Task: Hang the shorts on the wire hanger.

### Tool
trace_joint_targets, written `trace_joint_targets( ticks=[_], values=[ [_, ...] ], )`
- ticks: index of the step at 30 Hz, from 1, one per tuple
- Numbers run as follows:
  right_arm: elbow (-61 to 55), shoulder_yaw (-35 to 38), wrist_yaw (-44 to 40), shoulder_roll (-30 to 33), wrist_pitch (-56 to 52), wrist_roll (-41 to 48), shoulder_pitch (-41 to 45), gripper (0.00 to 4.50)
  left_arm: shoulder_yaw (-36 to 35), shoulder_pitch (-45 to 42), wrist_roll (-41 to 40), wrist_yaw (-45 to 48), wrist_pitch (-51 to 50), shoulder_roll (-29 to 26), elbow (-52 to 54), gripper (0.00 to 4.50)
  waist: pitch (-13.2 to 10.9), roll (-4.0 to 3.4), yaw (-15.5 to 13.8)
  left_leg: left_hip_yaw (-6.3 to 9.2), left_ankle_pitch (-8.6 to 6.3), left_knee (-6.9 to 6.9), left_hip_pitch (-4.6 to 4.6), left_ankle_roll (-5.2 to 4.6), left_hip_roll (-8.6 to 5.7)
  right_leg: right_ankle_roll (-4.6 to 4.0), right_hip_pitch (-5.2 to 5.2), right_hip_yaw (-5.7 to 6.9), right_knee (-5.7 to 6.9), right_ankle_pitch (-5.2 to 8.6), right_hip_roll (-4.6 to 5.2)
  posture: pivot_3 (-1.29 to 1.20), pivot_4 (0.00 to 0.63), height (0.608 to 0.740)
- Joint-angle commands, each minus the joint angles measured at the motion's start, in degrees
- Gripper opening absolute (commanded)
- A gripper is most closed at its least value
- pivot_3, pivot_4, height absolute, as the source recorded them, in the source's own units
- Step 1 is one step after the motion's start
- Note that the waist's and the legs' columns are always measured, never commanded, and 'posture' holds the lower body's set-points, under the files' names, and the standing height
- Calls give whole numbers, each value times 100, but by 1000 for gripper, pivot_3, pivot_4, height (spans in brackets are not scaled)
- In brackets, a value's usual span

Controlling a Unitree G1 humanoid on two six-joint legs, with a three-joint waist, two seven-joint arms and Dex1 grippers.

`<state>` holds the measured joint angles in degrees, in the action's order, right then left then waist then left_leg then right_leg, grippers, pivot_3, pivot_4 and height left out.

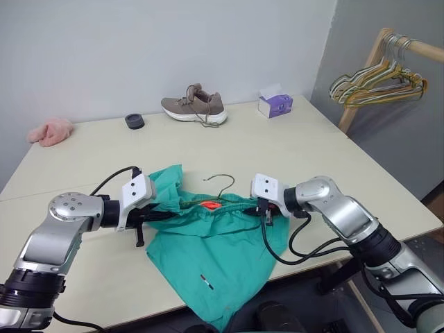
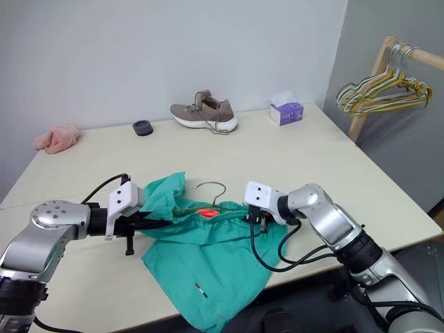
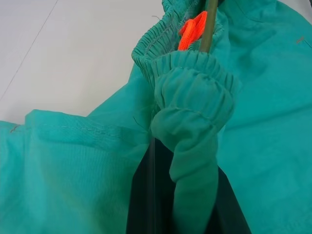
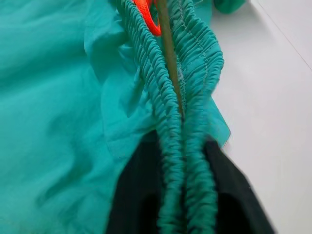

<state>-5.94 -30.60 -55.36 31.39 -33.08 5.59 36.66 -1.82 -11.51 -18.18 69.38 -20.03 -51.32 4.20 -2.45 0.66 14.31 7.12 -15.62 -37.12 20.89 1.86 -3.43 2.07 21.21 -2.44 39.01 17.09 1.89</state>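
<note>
- Left gripper (image 1: pixel 154 216) clamped on the shorts (image 1: pixel 208 260) at one waistband end.
- Right gripper (image 1: pixel 258 206) pinched on the other end, wire hanger (image 1: pixel 220 186) rod between the folds.
- Shorts spread at the near table (image 1: pixel 291 149) edge, hook rising from waist.

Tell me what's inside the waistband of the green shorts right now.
A thin wire hanger runs between the two gathered sides of the shorts' waistband, beside the orange drawstring tip. Its hook sticks out above. The hanger's lower part is covered by fabric.
</note>
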Motion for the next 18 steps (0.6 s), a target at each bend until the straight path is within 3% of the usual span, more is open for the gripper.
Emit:
trace_joint_targets(
  ticks=[1, 7, 10, 16, 18],
  values=[
    [-135, 183, -133, -49, 50, 33, 128, 38, -186, -63, -248, -76, -76, 90, 168, 0, 0, 0, -1, 0, 0, 0, 0, 0, 0, 0, 0, 0, 0, 0, 0, -261, 0, 740],
    [-372, 417, -161, -48, -193, 208, 22, 38, -397, -173, -439, -418, -262, 411, 60, 0, 0, 0, -1, 0, 0, -2, 0, 0, 0, 0, -1, 0, 1, 0, 0, -265, 0, 740],
    [-538, 596, -200, 54, -373, 280, -89, 0, -641, -266, -528, -587, -334, 495, -128, 622, 1, 2, 0, 1, 0, -2, 0, 0, 0, 0, 0, 1, 1, 0, 0, -269, 0, 740],
    [-788, 932, -157, 226, -832, 515, -323, 0, -1154, -488, -457, -1184, -10, 563, -713, 2459, 2, 3, 0, 5, 0, -4, 1, 0, -1, 0, -2, 4, 1, 0, 0, -278, 0, 740],
    [-789, 1069, -88, 235, -998, 592, -361, 0, -1329, -494, -568, -1155, -72, 469, -878, 2459, 2, 3, 15, 5, 0, -6, 1, 0, -1, 1, -3, 4, 1, 0, 0, -281, 0, 740]
  ],
)
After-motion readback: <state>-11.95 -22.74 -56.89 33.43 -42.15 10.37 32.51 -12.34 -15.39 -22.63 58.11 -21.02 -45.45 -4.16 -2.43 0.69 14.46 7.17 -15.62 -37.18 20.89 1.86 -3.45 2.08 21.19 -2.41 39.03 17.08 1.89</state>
